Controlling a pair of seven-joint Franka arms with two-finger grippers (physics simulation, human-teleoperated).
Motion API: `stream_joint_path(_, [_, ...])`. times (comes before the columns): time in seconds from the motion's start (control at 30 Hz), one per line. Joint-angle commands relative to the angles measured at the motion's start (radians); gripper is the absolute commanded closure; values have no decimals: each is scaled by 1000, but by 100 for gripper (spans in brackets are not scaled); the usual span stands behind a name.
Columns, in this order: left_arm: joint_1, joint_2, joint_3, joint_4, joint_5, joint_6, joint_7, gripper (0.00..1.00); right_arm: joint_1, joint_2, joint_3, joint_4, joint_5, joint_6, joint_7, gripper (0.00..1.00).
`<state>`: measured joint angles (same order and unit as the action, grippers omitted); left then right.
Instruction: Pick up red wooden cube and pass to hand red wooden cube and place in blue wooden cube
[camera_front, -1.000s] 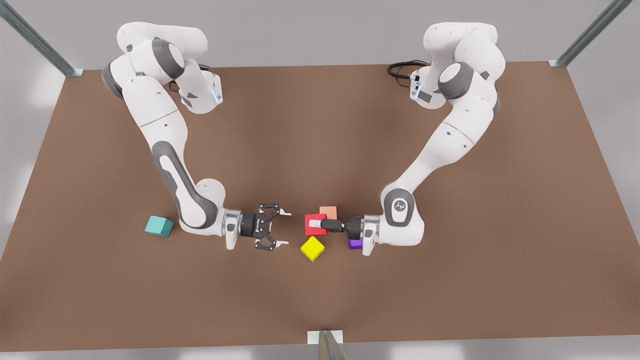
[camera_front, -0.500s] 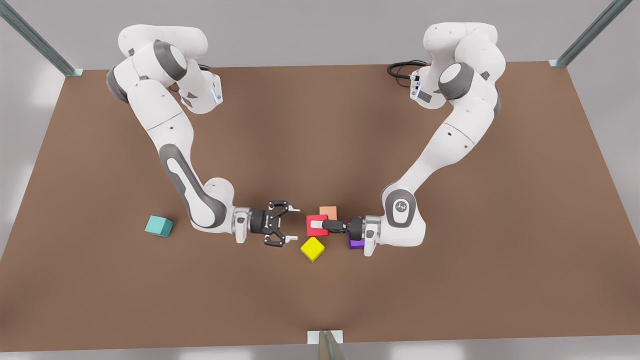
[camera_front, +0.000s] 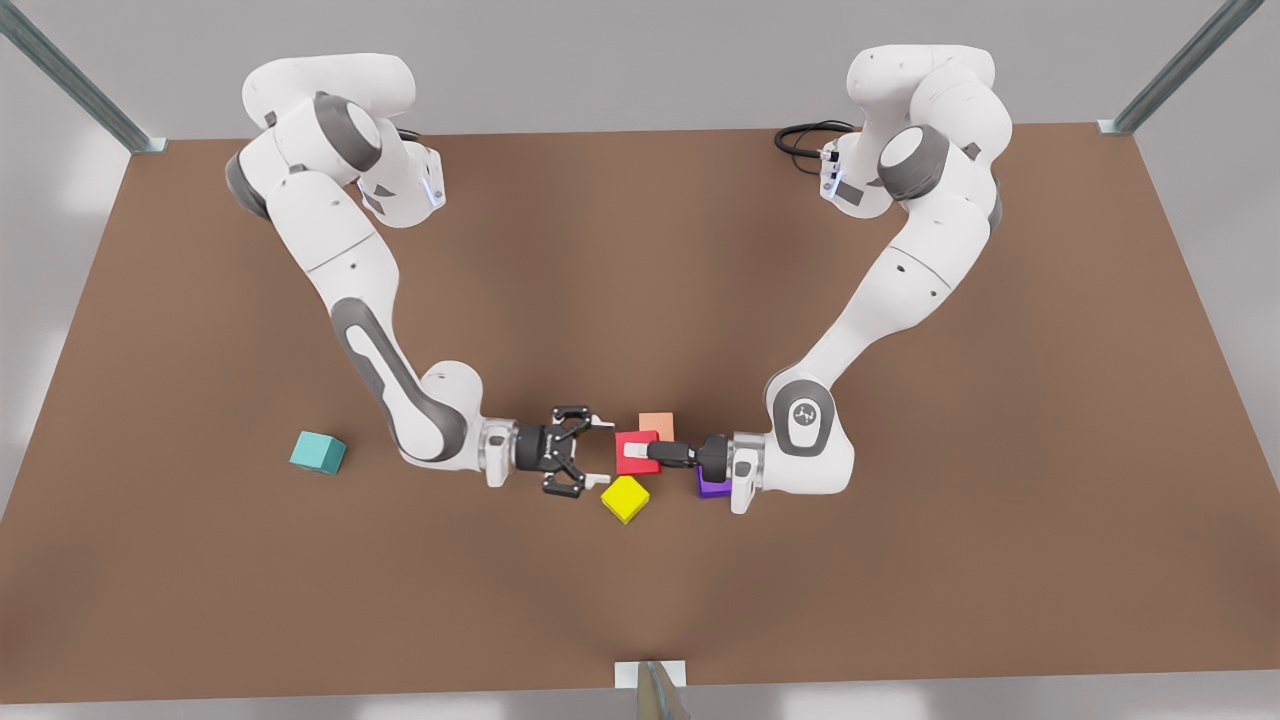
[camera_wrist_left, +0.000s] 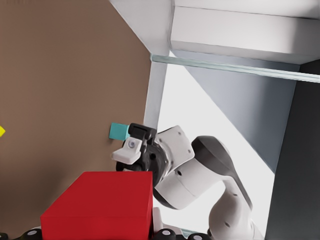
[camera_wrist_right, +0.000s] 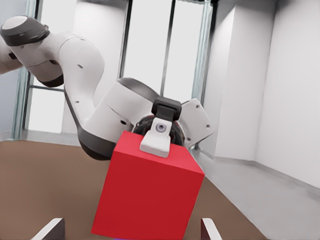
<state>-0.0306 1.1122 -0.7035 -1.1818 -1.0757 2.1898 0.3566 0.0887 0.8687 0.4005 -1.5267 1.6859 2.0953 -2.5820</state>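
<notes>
Front camera high above the counter (camera_front: 640, 250) looking down at both my arms, each of my wrist cameras pressed close to the red wooden cube (camera_front: 636, 452) (camera_wrist_left: 100, 207) (camera_wrist_right: 147, 192) from opposite sides, all three sharing that cube

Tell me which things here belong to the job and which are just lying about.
Job: red wooden cube, held by left gripper at the front view's right; open right gripper beside it; blue wooden cube.
Lying about: salmon cube, yellow cube, purple cube.
</notes>
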Motion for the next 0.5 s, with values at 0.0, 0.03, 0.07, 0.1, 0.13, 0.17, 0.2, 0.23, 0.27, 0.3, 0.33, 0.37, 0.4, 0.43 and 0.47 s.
stream_joint_path(0.0, [0, -2, -1, 1, -21, -12, 68, 54, 0, 6, 8, 8, 0, 2, -70, 0])
stream_joint_path(0.03, [0, -2, -1, 1, -21, -12, 68, 54, 2, 13, 9, 14, 0, 3, -70, 0])
stream_joint_path(0.07, [0, -2, -1, 1, -21, -12, 68, 54, 5, 16, 11, 22, 0, 5, -70, 0])
stream_joint_path(0.1, [0, -2, -1, -1, -21, -12, 68, 54, 6, 19, 11, 28, 0, 6, -70, 0])
stream_joint_path(0.13, [0, -2, -1, 1, -21, -12, 68, 54, 8, 19, 11, 28, 0, 9, -70, 0])
stream_joint_path(0.17, [0, -2, -1, 1, -21, -12, 68, 54, 9, 20, 11, 31, 0, 9, -70, 0])
stream_joint_path(0.2, [0, -2, -1, 1, -21, -12, 68, 54, 9, 21, 11, 34, 0, 9, -69, 0])
stream_joint_path(0.23, [0, -2, -1, 1, -21, -12, 68, 54, 11, 26, 11, 36, 0, 9, -69, 0])
stream_joint_path(0.27, [0, -2, -1, 1, -21, -12, 68, 54, 11, 26, 11, 37, 1, 9, -69, 0])
stream_joint_path(0.3, [0, -2, -1, 1, -21, -12, 68, 54, 13, 29, 11, 42, 1, 9, -69, 0])
stream_joint_path(0.33, [0, -2, -1, 1, -21, -12, 68, 54, 19, 35, 12, 51, 1, 11, -69, 0])
stream_joint_path(0.37, [0, -2, -1, 1, -21, -12, 68, 54, 20, 38, 12, 53, 1, 14, -67, 0])
stream_joint_path(0.4, [0, -2, -1, 1, -21, -12, 68, 54, 25, 42, 12, 62, 1, 17, -66, 0])
stream_joint_path(0.43, [0, -2, -1, 1, -20, -12, 68, 54, 28, 49, 12, 66, 3, 18, -64, 0])
stream_joint_path(0.47, [1, -2, -1, 1, -20, -12, 68, 54, 37, 50, 12, 71, 15, 18, -64, 0])
